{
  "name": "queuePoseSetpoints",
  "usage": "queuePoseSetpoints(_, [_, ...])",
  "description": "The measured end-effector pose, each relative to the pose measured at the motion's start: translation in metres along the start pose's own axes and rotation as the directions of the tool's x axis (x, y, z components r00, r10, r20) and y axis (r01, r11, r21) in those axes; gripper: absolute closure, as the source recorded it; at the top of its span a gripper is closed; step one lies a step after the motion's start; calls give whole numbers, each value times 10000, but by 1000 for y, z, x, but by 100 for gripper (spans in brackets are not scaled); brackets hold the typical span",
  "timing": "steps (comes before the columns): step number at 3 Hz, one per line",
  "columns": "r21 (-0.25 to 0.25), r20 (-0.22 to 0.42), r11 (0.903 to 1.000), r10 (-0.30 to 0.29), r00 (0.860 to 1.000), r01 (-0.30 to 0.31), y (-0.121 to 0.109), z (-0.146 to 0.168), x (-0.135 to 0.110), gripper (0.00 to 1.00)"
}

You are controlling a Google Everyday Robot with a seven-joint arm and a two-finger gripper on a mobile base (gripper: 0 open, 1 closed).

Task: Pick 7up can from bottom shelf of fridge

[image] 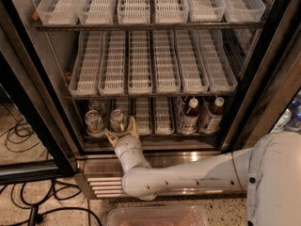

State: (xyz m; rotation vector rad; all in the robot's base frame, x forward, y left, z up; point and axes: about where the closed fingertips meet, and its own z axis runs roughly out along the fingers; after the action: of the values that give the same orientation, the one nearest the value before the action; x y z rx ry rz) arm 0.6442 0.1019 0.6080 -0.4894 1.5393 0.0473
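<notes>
The fridge point(42, 126) stands open with its black door frame on both sides. On the dim bottom shelf point(155, 134), two small silver-lidded cans stand side by side at the left. The right one, pale green and silver, is the 7up can point(118, 120). The other can point(94, 122) is just left of it, and a third can point(97, 105) stands behind. My gripper point(122, 132) is at the shelf's front rail, directly in front of and just below the 7up can. It is open, with one tan fingertip point(111, 137) on the left and the other on the right.
Two brown-liquid bottles with white caps point(189, 115) point(212, 114) stand at the shelf's right. Empty white slotted lanes point(141, 62) fill the upper tiers. The steel base grille point(101, 185) lies below. Black cables point(23, 206) lie on the floor at the left. A clear bin point(157, 216) sits at the bottom edge.
</notes>
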Motion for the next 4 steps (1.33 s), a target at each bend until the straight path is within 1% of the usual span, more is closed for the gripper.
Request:
queuePoseSetpoints(1, [327, 170, 9995, 9, 9999, -14, -11, 13, -3, 35])
queuePoseSetpoints(2, [292, 178, 9996, 5, 9998, -10, -11, 20, -3, 35])
queuePoseSetpoints(4, [-112, 48, 9999, 64, 10000, -63, 0, 30, 3, 35])
